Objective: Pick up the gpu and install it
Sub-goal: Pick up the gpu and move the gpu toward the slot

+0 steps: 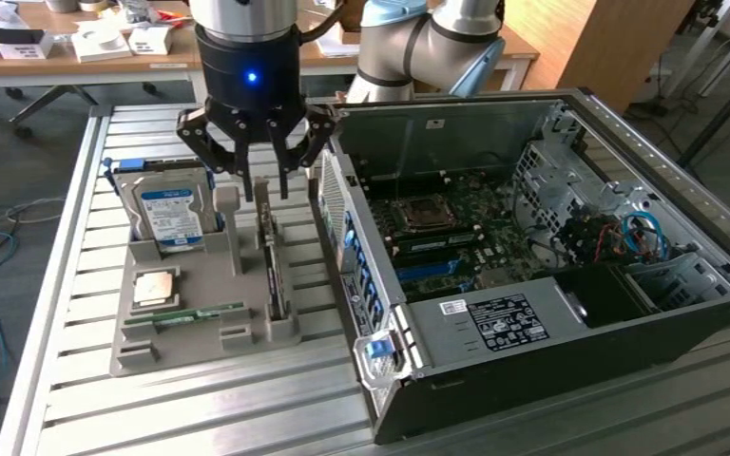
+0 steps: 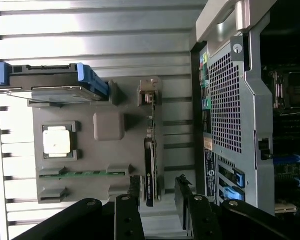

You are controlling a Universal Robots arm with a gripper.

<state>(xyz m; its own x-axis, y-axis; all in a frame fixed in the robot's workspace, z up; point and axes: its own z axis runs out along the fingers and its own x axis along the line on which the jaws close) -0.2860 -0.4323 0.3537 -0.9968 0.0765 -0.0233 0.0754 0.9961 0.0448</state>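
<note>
I have the claw [image 1: 265, 188] hanging with its jaws part open and nothing in its grip. The gpu [image 1: 273, 269] stands on edge directly beneath it, slotted in the grey holder tray [image 1: 240, 321]. In the wrist view the two black fingers [image 2: 134, 186] straddle one end of the card [image 2: 150, 167], with a gap showing on each side, so I read no contact yet.

To one side of the claw, just past the card, is the open computer case [image 1: 532, 302], its perforated rear panel [image 2: 225, 107] facing the tray and its motherboard [image 1: 460, 233] exposed. To the other side, on the same tray, the silver hard drive [image 1: 171, 217] stands upright in its blue bracket, a square processor chip [image 1: 153, 287] lies flat, and the green memory stick [image 1: 187, 313] sits in its slot. All of it rests on the slatted metal table [image 1: 213, 413].
</note>
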